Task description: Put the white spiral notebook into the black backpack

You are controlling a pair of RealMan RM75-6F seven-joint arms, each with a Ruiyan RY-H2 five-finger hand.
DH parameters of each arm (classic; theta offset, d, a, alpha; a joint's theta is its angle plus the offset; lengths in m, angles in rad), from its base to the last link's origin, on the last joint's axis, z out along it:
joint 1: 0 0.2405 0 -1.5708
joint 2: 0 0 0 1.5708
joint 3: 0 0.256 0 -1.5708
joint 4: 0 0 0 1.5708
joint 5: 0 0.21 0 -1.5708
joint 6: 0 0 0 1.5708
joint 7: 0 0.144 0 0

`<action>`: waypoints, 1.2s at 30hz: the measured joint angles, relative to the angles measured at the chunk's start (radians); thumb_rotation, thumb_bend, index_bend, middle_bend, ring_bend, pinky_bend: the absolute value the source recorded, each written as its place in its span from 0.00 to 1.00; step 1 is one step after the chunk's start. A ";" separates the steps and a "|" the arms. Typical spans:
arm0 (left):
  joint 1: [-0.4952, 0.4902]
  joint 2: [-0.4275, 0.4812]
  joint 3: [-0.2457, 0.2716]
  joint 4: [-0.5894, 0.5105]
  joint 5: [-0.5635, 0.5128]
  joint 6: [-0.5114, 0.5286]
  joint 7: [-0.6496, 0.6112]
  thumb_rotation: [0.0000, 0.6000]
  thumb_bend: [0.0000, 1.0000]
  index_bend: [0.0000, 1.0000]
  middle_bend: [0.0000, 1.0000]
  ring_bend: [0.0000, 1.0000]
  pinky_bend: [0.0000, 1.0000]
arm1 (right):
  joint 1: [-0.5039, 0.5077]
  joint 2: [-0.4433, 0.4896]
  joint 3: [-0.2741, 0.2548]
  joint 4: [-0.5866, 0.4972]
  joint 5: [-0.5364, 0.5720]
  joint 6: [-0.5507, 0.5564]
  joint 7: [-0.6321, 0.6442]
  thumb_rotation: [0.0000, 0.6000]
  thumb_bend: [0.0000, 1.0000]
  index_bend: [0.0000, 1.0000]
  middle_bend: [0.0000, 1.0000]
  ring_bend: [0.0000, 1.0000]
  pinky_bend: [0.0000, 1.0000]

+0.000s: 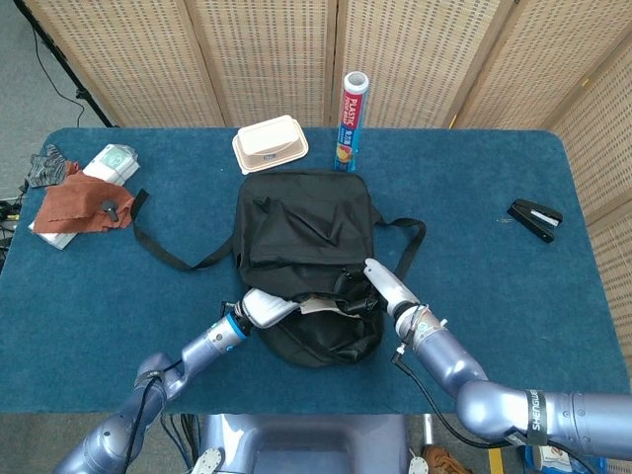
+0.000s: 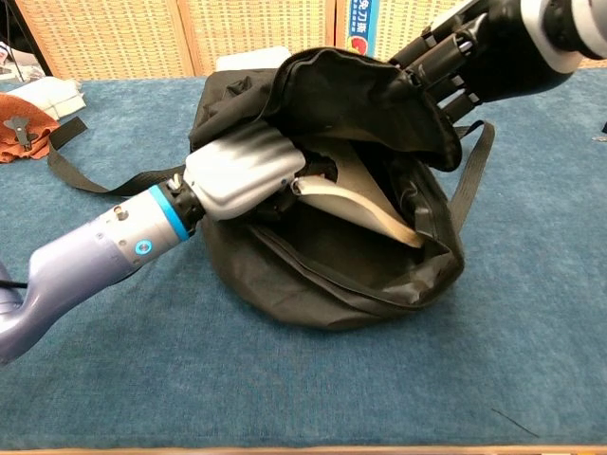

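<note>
The black backpack [image 1: 301, 227] lies on the blue table, its mouth facing me [image 2: 332, 275]. My left hand [image 2: 248, 177] reaches into the opening and grips the white spiral notebook [image 2: 360, 199], which now sits mostly inside the bag with only a curved edge showing [image 1: 314, 305]. My right hand [image 2: 465, 57] holds the backpack's upper flap [image 2: 360, 95] raised, keeping the mouth wide. In the head view the left hand [image 1: 265, 306] is at the bag's near rim and the right hand [image 1: 380, 281] is at its right side.
A beige lunch box [image 1: 270, 143] and a plastic wrap roll [image 1: 350, 120] stand behind the backpack. A brown cloth on a white packet [image 1: 84, 202] lies at far left, a black stapler [image 1: 534, 218] at right. One backpack strap trails leftward, the other lies at the right side.
</note>
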State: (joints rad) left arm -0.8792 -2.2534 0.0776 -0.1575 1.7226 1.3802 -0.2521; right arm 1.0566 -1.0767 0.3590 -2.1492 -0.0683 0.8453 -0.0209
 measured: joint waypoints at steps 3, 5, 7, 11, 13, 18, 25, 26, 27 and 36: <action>-0.019 -0.002 -0.016 -0.006 -0.021 -0.024 0.004 1.00 0.89 0.78 0.73 0.55 0.59 | -0.007 0.013 -0.008 -0.013 -0.010 -0.005 0.004 1.00 0.77 0.60 0.46 0.36 0.59; -0.023 -0.002 -0.020 -0.012 -0.027 -0.028 0.004 1.00 0.89 0.76 0.69 0.53 0.59 | -0.010 0.015 -0.011 -0.013 -0.018 -0.008 0.008 1.00 0.77 0.60 0.46 0.36 0.59; -0.023 -0.002 -0.020 -0.016 -0.028 -0.031 0.009 1.00 0.86 0.70 0.63 0.47 0.59 | -0.013 0.017 -0.011 -0.010 -0.025 -0.012 0.015 1.00 0.77 0.60 0.46 0.36 0.59; -0.014 0.008 -0.013 -0.036 -0.028 -0.043 0.016 1.00 0.81 0.53 0.46 0.33 0.54 | -0.018 0.019 -0.012 0.000 -0.042 -0.012 0.025 1.00 0.77 0.60 0.46 0.36 0.59; -0.006 0.022 -0.008 -0.056 -0.027 -0.044 0.015 1.00 0.77 0.41 0.33 0.24 0.46 | -0.021 0.020 -0.012 0.007 -0.049 -0.013 0.032 1.00 0.77 0.60 0.46 0.36 0.59; 0.015 0.082 0.007 -0.143 -0.021 -0.041 -0.018 1.00 0.54 0.14 0.03 0.04 0.30 | -0.027 0.022 -0.015 0.022 -0.065 -0.009 0.040 1.00 0.77 0.60 0.46 0.36 0.59; 0.054 0.223 0.044 -0.358 0.004 0.001 -0.085 1.00 0.08 0.00 0.00 0.00 0.20 | -0.028 0.009 -0.025 0.071 -0.061 0.000 0.048 1.00 0.77 0.60 0.46 0.36 0.59; 0.060 0.246 0.049 -0.391 0.008 0.008 -0.090 1.00 0.06 0.00 0.00 0.00 0.20 | -0.028 0.007 -0.027 0.079 -0.060 0.000 0.049 1.00 0.77 0.60 0.46 0.36 0.59; 0.069 0.276 0.056 -0.436 0.014 0.019 -0.093 1.00 0.05 0.00 0.00 0.00 0.20 | -0.028 0.004 -0.028 0.089 -0.057 0.001 0.051 1.00 0.77 0.60 0.46 0.36 0.59; 0.127 0.467 0.105 -0.688 0.060 0.109 -0.125 1.00 0.05 0.00 0.00 0.00 0.20 | -0.036 -0.003 -0.038 0.133 -0.045 0.018 0.051 1.00 0.77 0.60 0.46 0.36 0.59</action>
State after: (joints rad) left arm -0.7526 -1.7866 0.1827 -0.8456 1.7822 1.4890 -0.3775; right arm 1.0203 -1.0795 0.3208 -2.0167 -0.1129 0.8635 0.0297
